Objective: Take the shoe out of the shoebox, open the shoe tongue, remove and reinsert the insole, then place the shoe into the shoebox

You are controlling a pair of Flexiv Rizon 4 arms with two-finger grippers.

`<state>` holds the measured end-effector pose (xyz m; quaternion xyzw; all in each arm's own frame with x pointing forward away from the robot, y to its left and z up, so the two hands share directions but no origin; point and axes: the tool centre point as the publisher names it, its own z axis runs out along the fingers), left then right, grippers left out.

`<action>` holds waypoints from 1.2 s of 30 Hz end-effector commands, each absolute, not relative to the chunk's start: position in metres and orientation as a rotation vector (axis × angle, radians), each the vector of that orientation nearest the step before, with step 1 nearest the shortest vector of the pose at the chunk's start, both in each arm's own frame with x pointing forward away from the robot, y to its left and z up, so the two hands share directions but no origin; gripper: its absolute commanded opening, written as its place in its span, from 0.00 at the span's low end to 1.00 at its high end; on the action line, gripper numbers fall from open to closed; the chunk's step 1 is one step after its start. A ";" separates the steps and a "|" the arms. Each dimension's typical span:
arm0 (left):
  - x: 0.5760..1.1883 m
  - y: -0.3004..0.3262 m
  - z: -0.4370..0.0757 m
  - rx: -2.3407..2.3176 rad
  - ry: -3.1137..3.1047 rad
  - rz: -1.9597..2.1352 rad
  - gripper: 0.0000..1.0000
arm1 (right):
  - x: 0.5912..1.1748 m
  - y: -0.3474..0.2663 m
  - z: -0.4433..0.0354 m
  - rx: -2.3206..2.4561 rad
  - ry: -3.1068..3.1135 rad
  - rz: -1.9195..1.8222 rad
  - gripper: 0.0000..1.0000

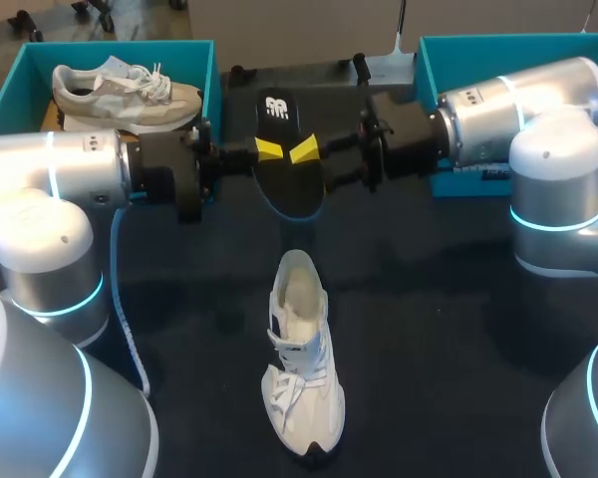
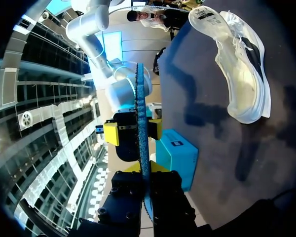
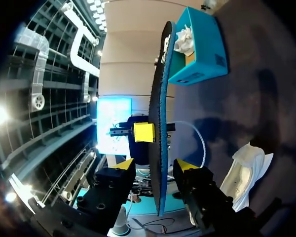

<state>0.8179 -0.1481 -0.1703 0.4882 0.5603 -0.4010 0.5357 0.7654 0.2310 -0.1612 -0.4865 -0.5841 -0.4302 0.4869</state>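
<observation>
White lace-up shoe (image 1: 301, 368) on dark table (image 1: 458, 299), well clear of fingers, opening up for reinsertion. Black foam insole (image 1: 284, 149) between both pairs: left gripper (image 2: 144, 170) clamped on it, right gripper (image 3: 155, 165) fingers apart astride, likely handover.

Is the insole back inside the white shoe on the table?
No, the insole is up in the air, gripped by the left tool, well apart from the white shoe on the table.

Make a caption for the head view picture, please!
The left gripper holds the black insole up, the right gripper open around it, with the white shoe resting on the table.
</observation>
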 end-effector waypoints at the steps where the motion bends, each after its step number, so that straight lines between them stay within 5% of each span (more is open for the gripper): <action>1: 0.818 -0.150 -0.172 1.163 1.334 -0.953 0.00 | 0.766 0.234 -0.161 -1.181 -1.433 -1.046 0.61; 5: 0.818 -0.150 -0.172 1.164 1.334 -0.954 0.00 | 0.766 0.236 -0.161 -1.177 -1.443 -1.045 0.62; 7: 0.818 -0.150 -0.172 1.164 1.332 -0.955 0.00 | 0.765 0.237 -0.162 -1.176 -1.448 -1.044 0.50; 36: 0.816 -0.155 -0.173 1.180 1.318 -0.933 0.00 | 0.768 0.238 -0.167 -1.187 -1.420 -1.040 0.24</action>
